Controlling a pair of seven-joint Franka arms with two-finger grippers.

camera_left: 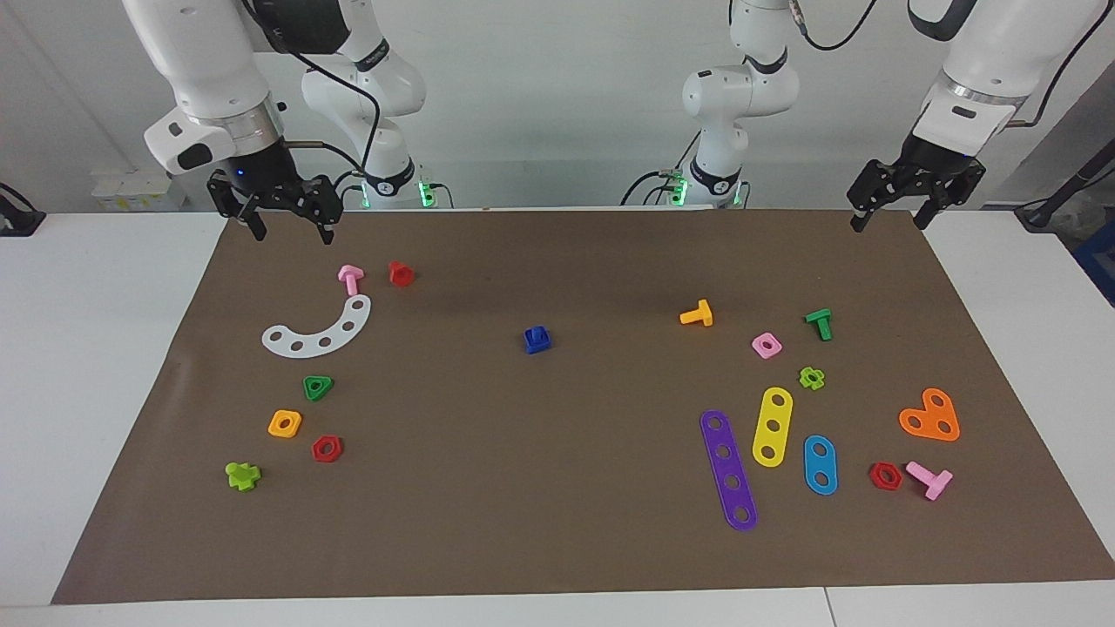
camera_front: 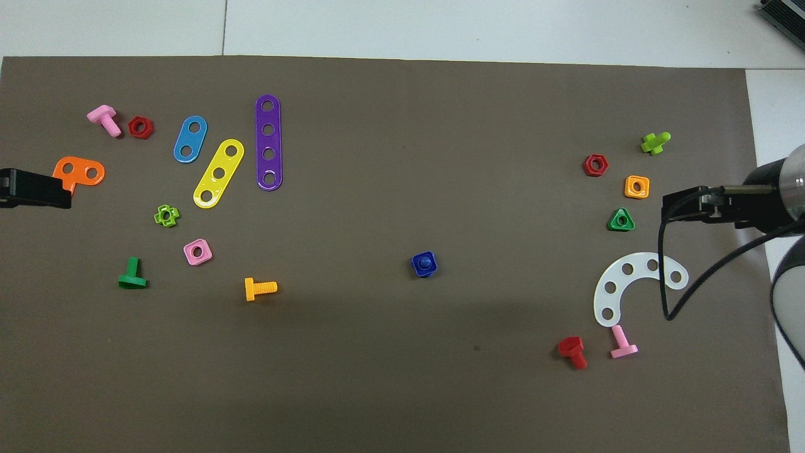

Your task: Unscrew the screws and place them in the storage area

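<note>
- The right pincer [camera_left: 287, 222] hangs raised over the robots' edge of the brown mat [camera_left: 557, 522], fingers spread, holding nothing.
- The left pincer [camera_left: 893, 213] hangs likewise over the mat's edge at the left arm's end, fingers apart and empty; both arms wait.
- The blue piece [camera_left: 537, 339] sits mid-mat, well apart from both pincers. It appears to be the blue screw [camera_front: 424, 261] seated in a blue square nut [camera_front: 416, 270]; the joint is too small to confirm.
- Judged: unscrewing has not begun. Next, one pincer should steady the nut while the other turns the screw out.
- Bare mat just beside the blue piece could serve as storage.
</note>
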